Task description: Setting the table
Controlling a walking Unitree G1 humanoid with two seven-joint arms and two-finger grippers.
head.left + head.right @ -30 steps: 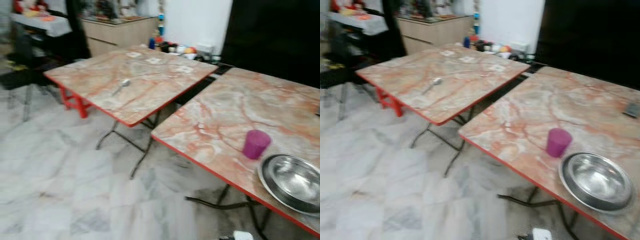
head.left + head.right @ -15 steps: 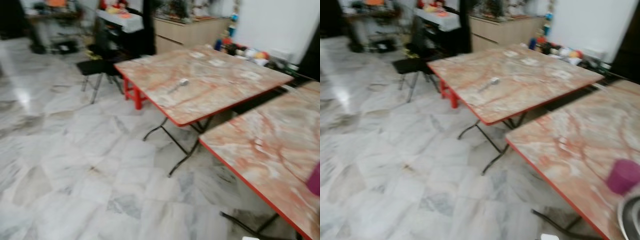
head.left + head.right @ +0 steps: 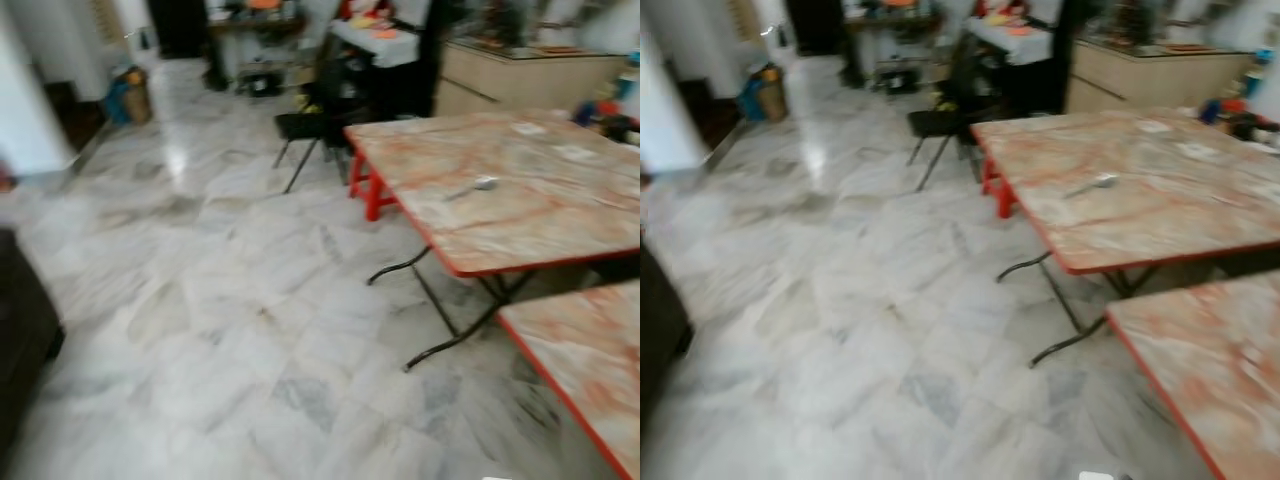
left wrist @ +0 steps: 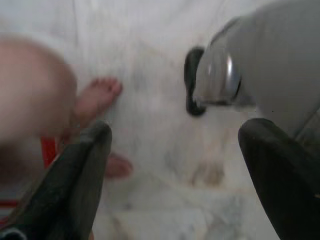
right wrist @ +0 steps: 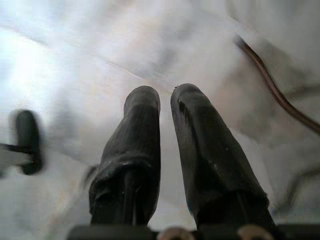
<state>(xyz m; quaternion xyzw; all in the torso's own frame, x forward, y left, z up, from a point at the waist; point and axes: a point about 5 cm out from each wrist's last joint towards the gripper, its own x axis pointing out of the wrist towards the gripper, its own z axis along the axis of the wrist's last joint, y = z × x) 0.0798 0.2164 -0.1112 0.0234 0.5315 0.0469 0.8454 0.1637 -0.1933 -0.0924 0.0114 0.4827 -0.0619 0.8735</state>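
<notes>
A marble-patterned folding table (image 3: 545, 215) with a red rim stands at the right, with a metal spoon (image 3: 478, 185) lying on it. The corner of a second such table (image 3: 600, 360) is at the lower right. My left gripper (image 4: 177, 132) hangs open above the white floor, nothing between its fingers. My right gripper (image 5: 165, 95) hangs shut and empty over the floor tiles. All views are blurred.
A person's bare feet (image 4: 97, 97) stand on the floor close to my left gripper, beside my own silver leg (image 4: 260, 65). A black chair (image 3: 315, 120) and a red stool (image 3: 368, 190) stand behind the far table. Dark furniture (image 3: 20, 340) is at the left. Open marble floor (image 3: 230, 300) lies ahead.
The whole view has swung left: the purple cup and steel bowl have left the picture, the tables have slid to the right, and more open floor shows.
</notes>
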